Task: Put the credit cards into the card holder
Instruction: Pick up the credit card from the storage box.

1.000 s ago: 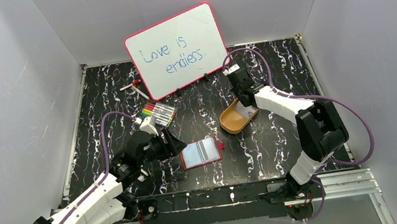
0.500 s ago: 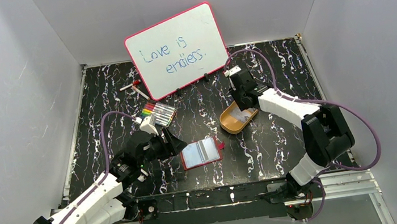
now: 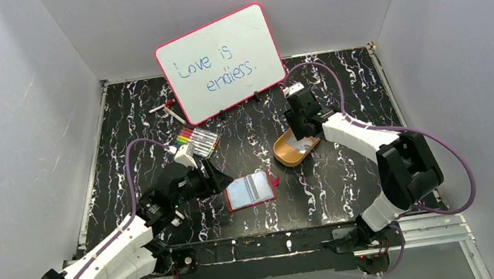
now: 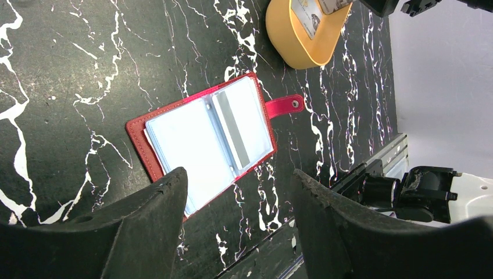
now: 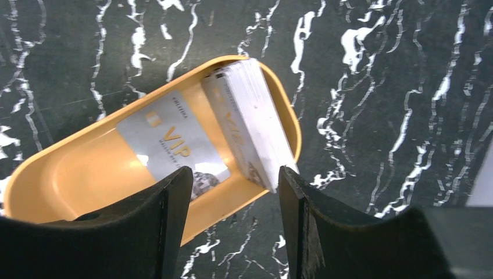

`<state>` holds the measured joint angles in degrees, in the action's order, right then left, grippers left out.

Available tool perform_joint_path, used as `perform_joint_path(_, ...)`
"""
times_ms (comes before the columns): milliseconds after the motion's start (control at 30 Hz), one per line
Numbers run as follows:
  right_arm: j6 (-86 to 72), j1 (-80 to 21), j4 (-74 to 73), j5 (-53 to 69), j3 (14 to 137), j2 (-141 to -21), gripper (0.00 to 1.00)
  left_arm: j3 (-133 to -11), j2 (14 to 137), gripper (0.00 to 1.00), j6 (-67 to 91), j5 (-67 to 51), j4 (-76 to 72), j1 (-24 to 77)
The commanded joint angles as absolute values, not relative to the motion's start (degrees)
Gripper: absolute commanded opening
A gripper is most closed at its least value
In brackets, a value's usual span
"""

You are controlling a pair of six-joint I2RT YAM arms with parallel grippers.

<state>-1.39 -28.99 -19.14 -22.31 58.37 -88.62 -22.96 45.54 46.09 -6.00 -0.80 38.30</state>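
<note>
The red card holder (image 3: 251,190) (image 4: 203,133) lies open flat on the black marbled table, its clear sleeves up and one striped card showing inside. A stack of pale credit cards (image 5: 253,119) leans on edge against the rim inside the orange oval tray (image 3: 290,153) (image 5: 70,174); one grey card marked VIP (image 5: 171,145) lies flat on the tray floor. My right gripper (image 5: 232,180) (image 3: 298,133) hovers open over the tray's far rim, nothing between its fingers. My left gripper (image 4: 238,200) (image 3: 217,183) stands open just left of the card holder, empty.
A whiteboard (image 3: 220,61) with blue writing leans at the back. A set of colour markers (image 3: 198,140) lies behind my left arm, with a loose pen (image 3: 168,108) near the board. The metal rail (image 3: 313,234) runs along the table's near edge.
My right gripper has opened over the tray and shifted slightly left and forward. The left arm and the card holder have not moved.
</note>
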Motion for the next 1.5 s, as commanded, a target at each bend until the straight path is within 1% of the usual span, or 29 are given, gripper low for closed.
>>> perform_joint_path(0, 1.9, -29.0, -20.4, -29.7, 62.2, -89.9, 0.66, -22.4, 45.1, 0.63, 46.1, -6.5, -1.6, 37.9)
perform_joint_path(167, 3.3, -28.5, -20.1, -30.9, 62.3, -92.6, 0.69, -22.8, 46.7, 0.63, 46.1, -7.6, -2.2, 37.9)
perform_joint_path(333, 3.9, -27.8, -19.9, -29.9, 62.8, -94.1, 0.65, -22.6, 46.2, 0.63, 46.1, -7.6, -1.8, 38.0)
perform_joint_path(433, 4.1, -27.4, -19.8, -29.9, 62.9, -94.5, 0.6, -22.4, 45.7, 0.63, 46.2, -7.3, -1.7, 37.9)
perform_joint_path(633, 4.7, -27.1, -19.6, -30.5, 62.4, -94.0, 0.41, -22.3, 45.8, 0.63, 46.1, -7.2, -1.9, 38.0)
perform_joint_path(700, 4.7, -27.1, -19.6, -30.7, 62.3, -93.8, 0.36, -22.2, 45.9, 0.63, 46.1, -7.4, -1.9, 38.0)
perform_joint_path(833, 5.0, -26.9, -19.7, -31.3, 62.2, -93.4, 0.3, -22.1, 45.7, 0.63, 46.1, -7.6, -1.9, 37.9)
perform_joint_path(1167, 5.4, -26.9, -19.9, -31.9, 61.9, -91.0, 0.24, -22.0, 45.5, 0.63, 46.1, -7.6, -2.1, 38.0)
perform_joint_path(1467, 5.8, -26.9, -19.9, -31.2, 61.7, -90.1, 0.1, -22.1, 45.6, 0.63, 46.1, -7.7, -2.0, 38.0)
